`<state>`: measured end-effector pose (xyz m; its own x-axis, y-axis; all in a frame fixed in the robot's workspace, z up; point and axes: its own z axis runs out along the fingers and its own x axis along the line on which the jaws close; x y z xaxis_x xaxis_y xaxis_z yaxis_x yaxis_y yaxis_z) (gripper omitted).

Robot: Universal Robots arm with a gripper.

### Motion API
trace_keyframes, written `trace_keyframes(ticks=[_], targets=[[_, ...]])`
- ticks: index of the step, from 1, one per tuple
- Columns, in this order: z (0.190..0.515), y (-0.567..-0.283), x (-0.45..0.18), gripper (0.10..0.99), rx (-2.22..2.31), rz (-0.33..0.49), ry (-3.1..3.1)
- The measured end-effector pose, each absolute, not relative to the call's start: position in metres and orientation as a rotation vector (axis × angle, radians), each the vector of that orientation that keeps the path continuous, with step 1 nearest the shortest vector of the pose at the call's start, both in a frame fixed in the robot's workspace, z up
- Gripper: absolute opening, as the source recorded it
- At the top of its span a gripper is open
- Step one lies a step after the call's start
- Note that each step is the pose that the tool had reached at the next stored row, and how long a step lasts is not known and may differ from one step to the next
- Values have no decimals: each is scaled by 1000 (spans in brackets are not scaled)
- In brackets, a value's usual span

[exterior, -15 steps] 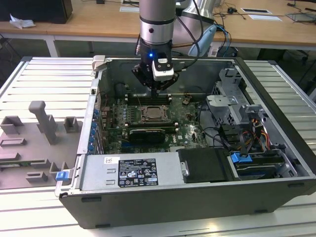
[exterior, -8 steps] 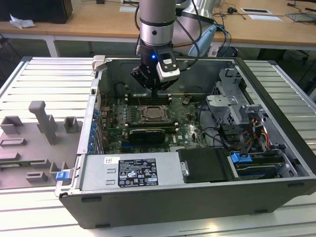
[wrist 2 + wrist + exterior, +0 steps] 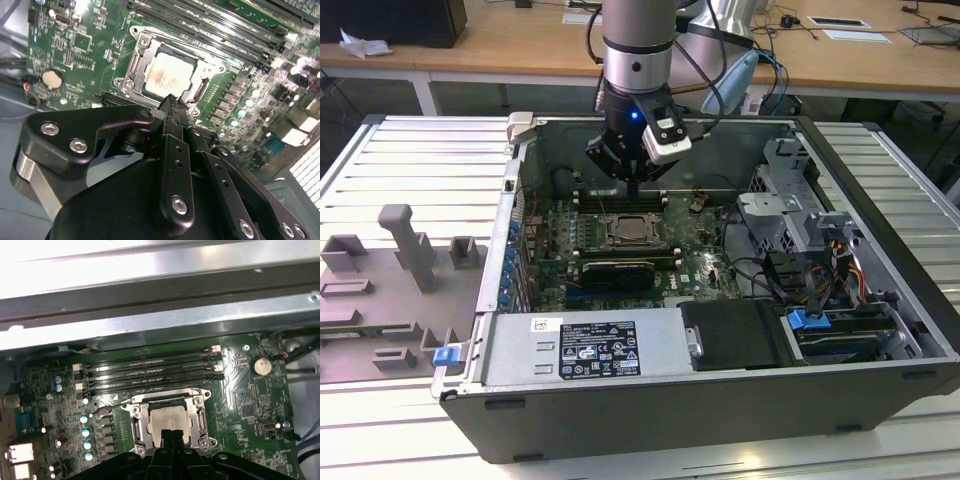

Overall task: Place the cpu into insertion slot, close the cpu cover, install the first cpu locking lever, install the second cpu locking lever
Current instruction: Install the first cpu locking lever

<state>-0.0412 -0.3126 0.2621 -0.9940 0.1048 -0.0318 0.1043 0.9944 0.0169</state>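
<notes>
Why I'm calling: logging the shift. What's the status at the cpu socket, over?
Gripper shut, empty, hovering over the cpu. Cpu cover down around it. Nothing between gripper and cpu.

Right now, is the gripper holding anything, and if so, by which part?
The gripper holds nothing: its fingers are shut together, empty, above the cpu.

Arm [image 3: 637,40] vertical, gripper [image 3: 632,188] downward, its fingers [image 3: 164,438] tight together.
</notes>
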Motion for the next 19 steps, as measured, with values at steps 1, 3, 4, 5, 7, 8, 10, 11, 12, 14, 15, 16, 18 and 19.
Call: trace_keyframes(ticks=[1, 3, 4, 5, 7, 8, 10, 11, 12, 14, 15, 16, 18, 19], targets=[[262, -313, -41, 106, 148, 24, 3105], [262, -313, -43, 106, 134, 24, 3106], [262, -313, -47, 106, 131, 25, 3106], [262, -313, -51, 106, 130, 25, 3106], [262, -313, -54, 106, 125, 25, 3107], [263, -313, -54, 106, 123, 25, 3107], [264, -313, -54, 106, 121, 25, 3107], [266, -313, -54, 106, 121, 25, 3107], [266, -313, -55, 106, 120, 26, 3107], [266, -313, -56, 106, 114, 25, 3107], [266, -313, -56, 106, 106, 26, 3107], [266, -313, -57, 106, 95, 26, 3108], [266, -313, -59, 106, 68, 26, 3109], [266, -313, -59, 106, 47, 26, 3109]])
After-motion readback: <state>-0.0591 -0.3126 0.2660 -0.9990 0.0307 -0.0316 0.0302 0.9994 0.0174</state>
